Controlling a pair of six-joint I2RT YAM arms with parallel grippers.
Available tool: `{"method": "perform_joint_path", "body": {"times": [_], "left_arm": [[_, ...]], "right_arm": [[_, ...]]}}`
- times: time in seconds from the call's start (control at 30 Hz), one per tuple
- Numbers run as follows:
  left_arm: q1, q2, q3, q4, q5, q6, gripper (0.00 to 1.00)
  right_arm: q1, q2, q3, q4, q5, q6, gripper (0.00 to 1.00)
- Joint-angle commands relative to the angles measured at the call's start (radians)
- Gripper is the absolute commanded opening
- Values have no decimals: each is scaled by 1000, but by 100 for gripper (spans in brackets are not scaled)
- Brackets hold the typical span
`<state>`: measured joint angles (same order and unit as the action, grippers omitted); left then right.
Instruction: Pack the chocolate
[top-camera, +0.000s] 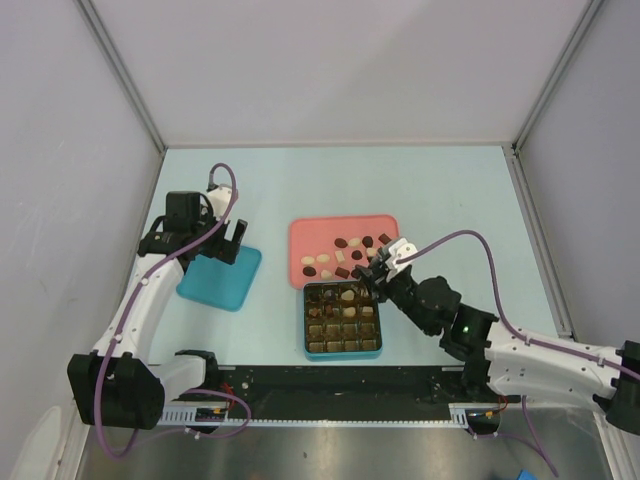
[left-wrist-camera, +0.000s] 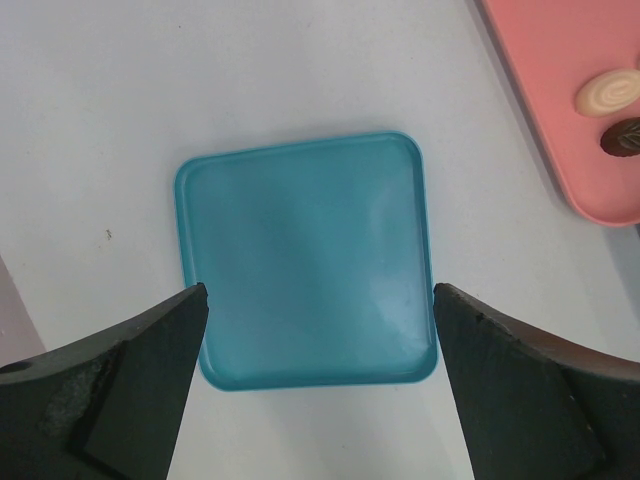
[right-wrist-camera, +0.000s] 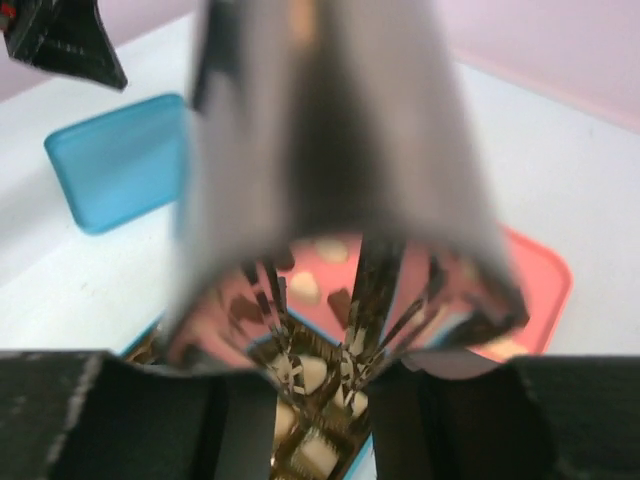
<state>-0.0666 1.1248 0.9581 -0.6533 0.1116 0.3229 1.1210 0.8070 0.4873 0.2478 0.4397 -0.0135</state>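
Many chocolates (top-camera: 343, 243) strewn lengthwise across pink tray (top-camera: 318, 231); left gripper (left-wrist-camera: 320, 296) fingers apart, right gripper (top-camera: 376, 270) unclear.

i'm working in a lab test cell: plain white partition walls (top-camera: 350, 70) enclose a pale blue worktop (top-camera: 440, 190).

No text, label, brand, number or sign can be read in any view; the teal square (left-wrist-camera: 305, 260), the pink tray (top-camera: 320, 233) and the box (top-camera: 343, 355) show plain, unmarked surfaces
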Motion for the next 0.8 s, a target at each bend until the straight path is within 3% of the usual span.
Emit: {"method": "perform_joint_path", "body": {"times": [0.0, 0.13, 0.47, 0.63, 0.77], "left_arm": [[5, -16, 22, 23, 5, 1, 100], [5, -17, 21, 24, 3, 1, 100], [5, -19, 22, 21, -3, 4, 100], [7, -25, 22, 20, -6, 8, 100], [5, -28, 24, 15, -10, 8, 100]], "right_arm": [[-79, 99, 49, 231, -44, -63, 37], [-229, 245, 95, 422, -162, -63, 34], [-342, 647, 292, 611, -280, -94, 32], [-375, 747, 324, 636, -305, -72, 43], [-385, 788, 336, 636, -315, -68, 45]]}}
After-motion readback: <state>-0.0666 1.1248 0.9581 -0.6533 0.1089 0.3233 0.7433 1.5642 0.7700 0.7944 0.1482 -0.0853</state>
